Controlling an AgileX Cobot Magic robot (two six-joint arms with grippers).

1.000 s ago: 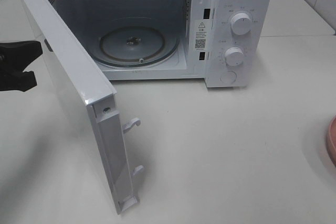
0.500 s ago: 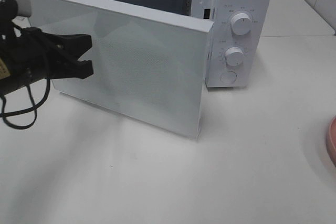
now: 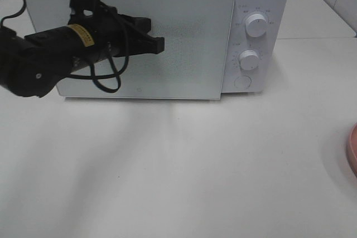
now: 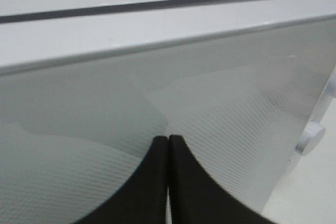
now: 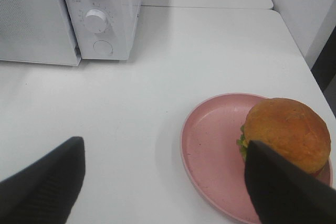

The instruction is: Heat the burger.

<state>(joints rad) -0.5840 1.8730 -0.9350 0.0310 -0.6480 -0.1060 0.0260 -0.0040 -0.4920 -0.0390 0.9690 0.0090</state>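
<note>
Now the white microwave (image 3: 167, 32) sits at the back of the white worktop (image 3: 195, 165), and its door (image 3: 139, 43) is nearly shut, with a narrow dark gap still between it and the front. The left claw (image 3: 159, 43) is squeezed tight with nothing in it, and its tips sit right at the door, near the middle. In the left wrist view the two black fingers (image 4: 152, 182) press together in front of the door's dotted glass. Two round knobs (image 3: 255, 24) are on the right side of the microwave front.

The burger (image 5: 286, 135) is on the pink plate (image 5: 210, 150), well away from the microwave, at the right side of the worktop. The right claw (image 5: 168, 182) is spread wide over the plate and holds nothing. One finger shows in front of the burger.
</note>
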